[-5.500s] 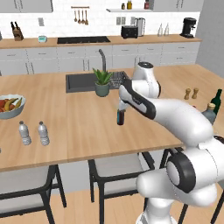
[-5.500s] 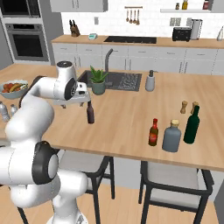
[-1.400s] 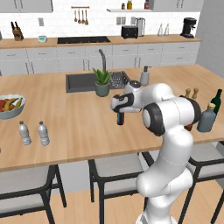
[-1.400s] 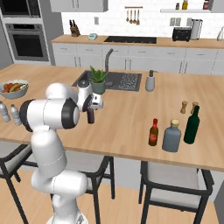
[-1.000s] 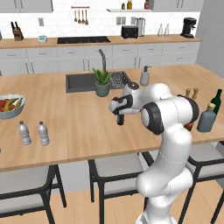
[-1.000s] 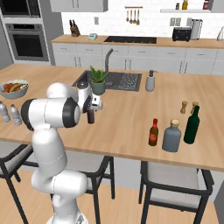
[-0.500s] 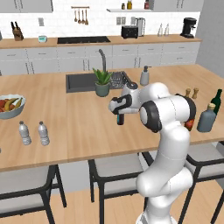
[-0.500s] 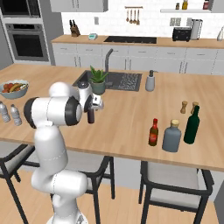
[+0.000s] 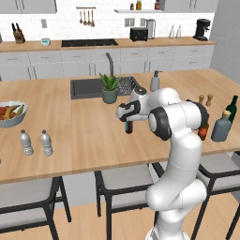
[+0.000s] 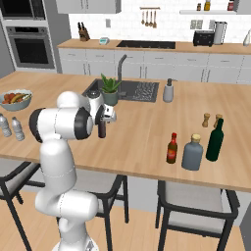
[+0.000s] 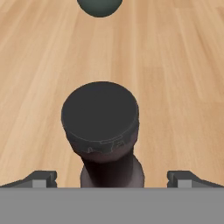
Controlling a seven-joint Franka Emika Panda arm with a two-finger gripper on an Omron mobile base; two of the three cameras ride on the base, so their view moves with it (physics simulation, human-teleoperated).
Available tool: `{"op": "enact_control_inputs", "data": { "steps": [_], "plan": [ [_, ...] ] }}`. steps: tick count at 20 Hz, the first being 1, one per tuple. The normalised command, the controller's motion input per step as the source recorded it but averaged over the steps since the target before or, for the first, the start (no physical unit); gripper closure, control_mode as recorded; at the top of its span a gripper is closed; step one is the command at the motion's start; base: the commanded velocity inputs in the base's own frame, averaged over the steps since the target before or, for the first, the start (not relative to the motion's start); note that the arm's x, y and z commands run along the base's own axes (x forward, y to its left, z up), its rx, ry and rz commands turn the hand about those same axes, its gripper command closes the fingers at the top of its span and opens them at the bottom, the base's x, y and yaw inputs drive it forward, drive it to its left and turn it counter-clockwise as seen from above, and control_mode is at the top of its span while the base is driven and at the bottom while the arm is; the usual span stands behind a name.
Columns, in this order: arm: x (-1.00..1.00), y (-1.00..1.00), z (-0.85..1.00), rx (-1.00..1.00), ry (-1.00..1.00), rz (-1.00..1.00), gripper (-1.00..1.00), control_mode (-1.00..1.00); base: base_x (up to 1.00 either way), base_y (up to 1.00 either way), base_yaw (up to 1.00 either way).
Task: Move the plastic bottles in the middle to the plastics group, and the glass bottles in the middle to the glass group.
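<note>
Gripper [image 9: 127, 114] stands directly above the near-black bottle [image 9: 129, 126] on the wooden island counter [image 9: 79, 136], just in front of the potted plant [image 9: 109, 89]. In the hand view the bottle's dark cap [image 11: 100, 114] sits centred between the two fingertips [image 11: 41, 178], which stand wide apart with clear gaps on both sides; the jaws are open and touch nothing. The bottle is upright on the counter.

Relative to the potted plant: the sink [image 9: 86, 87] lies just beside and behind it; the soap dispenser [image 10: 168, 91] stands near it, to the right in the right base view. The brown bottle with the red neck [image 10: 172, 148] stands well apart on the right, just beside the squat grey-blue bottle [image 10: 192, 153] and the green wine bottle [image 10: 215, 140]. Two small shakers [image 10: 207, 119] stand just behind that cluster. Two small clear plastic bottles [image 9: 26, 142] stand side by side well apart from the plant on the left, near the counter's front edge, with the fruit bowl [image 9: 11, 113] behind them.
</note>
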Motion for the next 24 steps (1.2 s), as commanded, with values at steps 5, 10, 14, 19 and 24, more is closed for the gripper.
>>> {"op": "enact_control_inputs", "data": {
  "steps": [5, 10, 14, 19, 24],
  "plan": [
    [0.00, 0.00, 0.00, 0.00, 0.00, 0.00, 1.00, -1.00, 0.00, 0.00, 0.00],
    [0.00, 0.00, 0.00, 0.00, 0.00, 0.00, 1.00, -1.00, 0.00, 0.00, 0.00],
    [0.00, 0.00, 0.00, 0.00, 0.00, 0.00, 1.00, -1.00, 0.00, 0.00, 0.00],
    [-0.22, -0.19, 0.23, 0.00, 0.00, -0.05, 1.00, -1.00, 0.00, 0.00, 0.00],
    [-0.34, -0.43, 0.65, 0.01, 0.00, -0.11, 1.00, -1.00, 0.00, 0.00, 0.00]
  ]
}}
